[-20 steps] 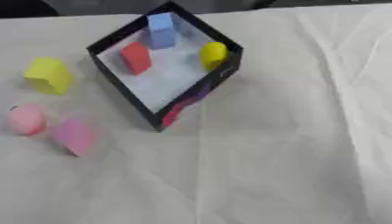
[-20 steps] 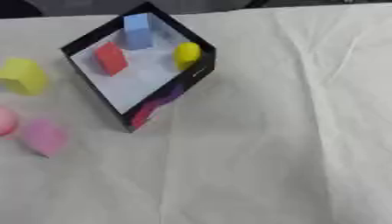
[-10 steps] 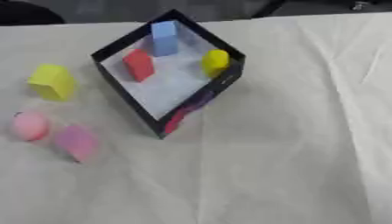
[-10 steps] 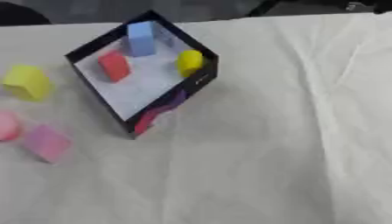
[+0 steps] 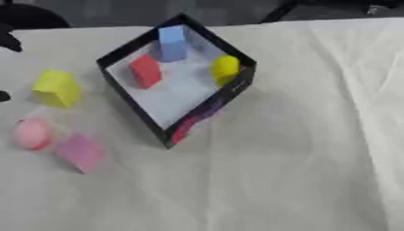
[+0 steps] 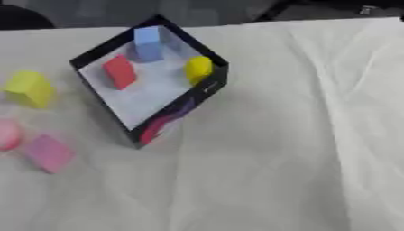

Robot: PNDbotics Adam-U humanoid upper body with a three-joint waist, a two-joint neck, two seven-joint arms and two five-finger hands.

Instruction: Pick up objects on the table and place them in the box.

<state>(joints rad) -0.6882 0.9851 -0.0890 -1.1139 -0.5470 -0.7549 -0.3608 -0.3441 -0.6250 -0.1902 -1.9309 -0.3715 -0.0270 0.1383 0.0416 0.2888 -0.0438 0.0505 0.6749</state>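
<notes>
Tabletop (image 5: 300, 158): covered in a pale, creased cloth; everything you need sits on its left half, while the right half holds only cloth.
Box (image 5: 201, 115): black-walled with a white floor, turned corner-on toward you like a diamond, its near corner pointing down the view. It lies just to the right of the loose pieces.
Already inside: a blue block (image 5: 172, 43) at the far corner, a red block (image 5: 145, 71) by the left wall, a yellow piece (image 5: 225, 68) against the right wall.
Still outside: a yellow block (image 5: 56, 88), a pink ball (image 5: 32, 133) and a pink block (image 5: 79, 152), all left of the box. The ball and pink block lie close together, and the yellow one is farther back.
Key relation: the three loose pieces lie on your left side, so I judge the left arm the nearer one; the carry into the box runs rightward over its left wall.
Robot hand, left: dark shapes at the left edge may belong to it; you cannot tell its fingers.
Robot hand, right: not visible in either view.
</notes>
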